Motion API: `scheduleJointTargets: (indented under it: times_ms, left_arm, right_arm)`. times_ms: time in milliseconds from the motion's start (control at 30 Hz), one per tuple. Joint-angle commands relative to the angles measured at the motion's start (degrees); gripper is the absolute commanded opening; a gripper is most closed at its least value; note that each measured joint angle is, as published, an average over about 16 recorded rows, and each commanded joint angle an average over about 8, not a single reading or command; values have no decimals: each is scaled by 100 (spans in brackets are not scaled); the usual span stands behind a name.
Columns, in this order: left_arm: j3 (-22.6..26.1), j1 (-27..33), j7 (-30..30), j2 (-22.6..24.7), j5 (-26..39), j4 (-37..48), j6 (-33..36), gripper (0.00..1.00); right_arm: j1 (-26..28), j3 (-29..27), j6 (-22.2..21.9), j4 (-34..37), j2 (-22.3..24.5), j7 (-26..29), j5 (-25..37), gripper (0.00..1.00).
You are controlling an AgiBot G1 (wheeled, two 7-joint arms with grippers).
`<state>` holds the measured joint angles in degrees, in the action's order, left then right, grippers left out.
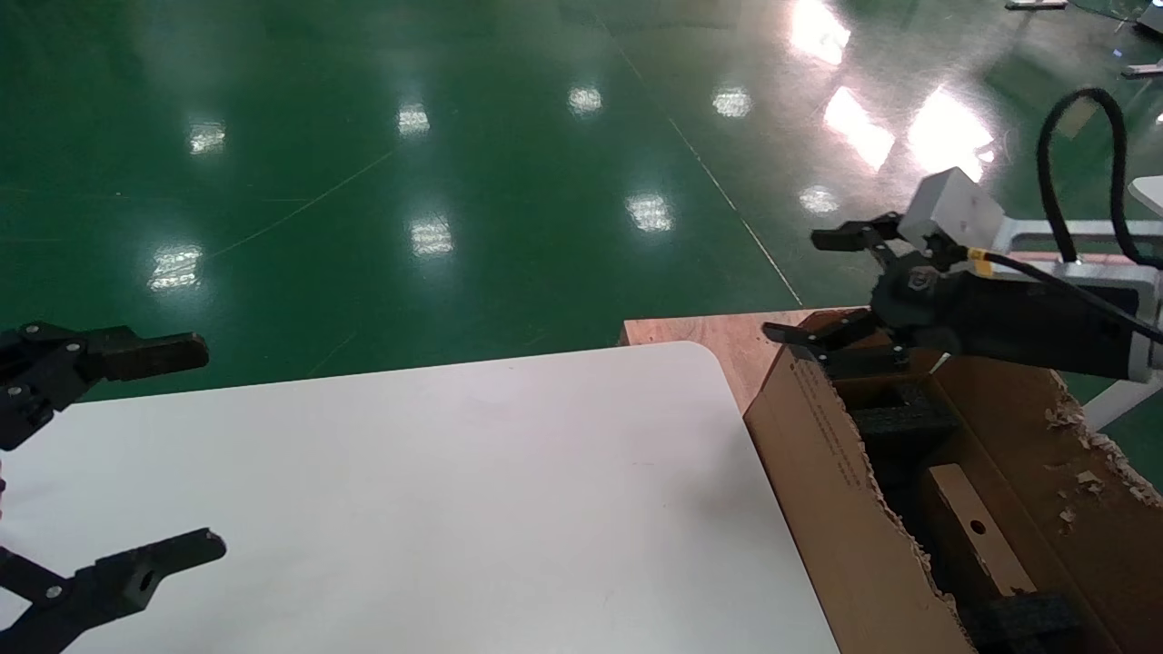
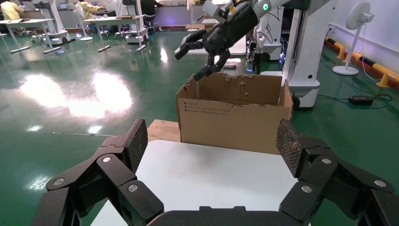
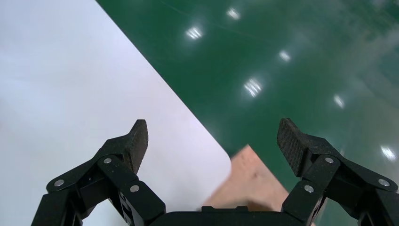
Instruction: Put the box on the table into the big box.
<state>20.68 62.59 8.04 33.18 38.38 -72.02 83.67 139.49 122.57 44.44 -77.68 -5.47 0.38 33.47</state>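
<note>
Cardboard, small box [image 1: 983, 538]: already down inside the big box [image 1: 822, 472], wedged among black foam [image 1: 909, 420], holed face up; below and nearer the robot than the right jaws.
Right jaws [image 1: 809, 286]: spread wide, empty, hovering over the far corner of the big box, clear of the small box.
Left jaws [image 1: 177, 454]: spread wide, empty, parked over the near left part of the tabletop [image 1: 436, 490], well apart from both boxes.
Tabletop state: bare white surface between and ahead of the left jaws; nothing left there to carry.
Task progress, as judged: placing looks done; only pulling the right arm away remains.
Risk, torn rim: lower right finger close above the ragged flap edge [image 1: 877, 490]; a low or sideways retreat could snag it and drag the carton.
Risk, carton shift: big box sits beside the tabletop on a wooden board [image 1: 718, 341]; a snag could push it off square or tip it.
Risk, cable: black cable [image 1: 1081, 182] looped behind the right jaws; could catch on the far flap during withdrawal.
Safer exit, as judged: straight up first, then away.
</note>
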Motion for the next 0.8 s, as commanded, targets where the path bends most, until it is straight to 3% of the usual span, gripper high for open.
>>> scheduleJointTargets:
  times_ms: [33, 800]
  left_arm:
    - [0, 0, 0, 0, 0, 0, 0, 100]
    - [1, 0, -1, 0, -1, 0, 0, 100]
  right_arm:
    - [-330, -452, 175, 17, -125, 44, 36, 100]
    - [-4127, -5643, 2185, 217, -1565, 549, 444, 100]
